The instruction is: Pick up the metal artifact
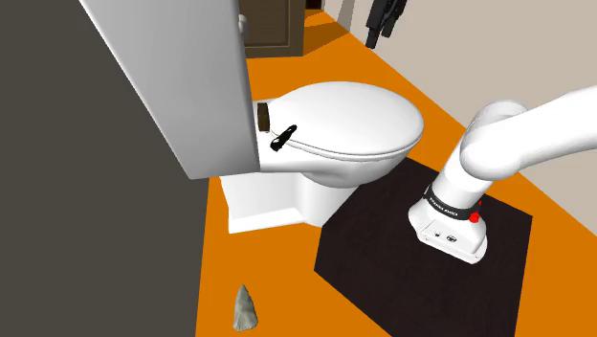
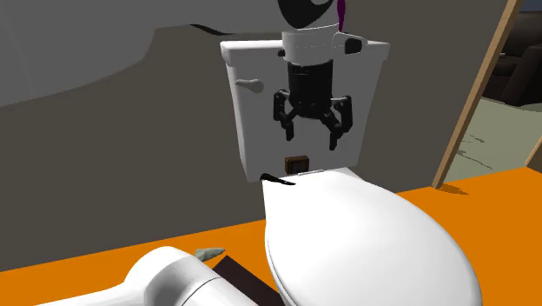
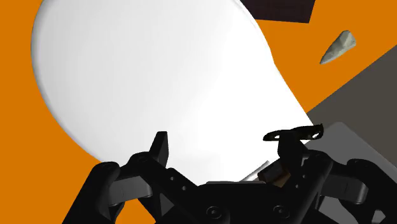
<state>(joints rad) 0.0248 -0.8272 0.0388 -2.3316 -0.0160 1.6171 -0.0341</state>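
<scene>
A grey pointed stone [image 1: 246,308] stands on the orange floor beside the toilet's base, toward the shoulder view's lower left. It also peeks out behind the arm's white link as a grey stone [image 2: 207,254], and lies far from the fingers as a pale wedge [image 3: 337,48]. My black gripper [image 2: 311,139] hangs open above the back of the toilet lid [image 2: 365,243], in front of the tank, with nothing between its fingers. The gripper [image 3: 224,149] looks down on the lid, close above the metal artifact. The gripper [image 1: 381,33] also hangs at the shoulder view's top edge.
The thin black metal artifact and a small brown block [image 1: 262,117] sit at the lid's hinge, below the gripper. The white toilet [image 1: 325,182] stands by a grey wall [image 1: 77,191]. My stand rests on a dark mat [image 1: 383,249].
</scene>
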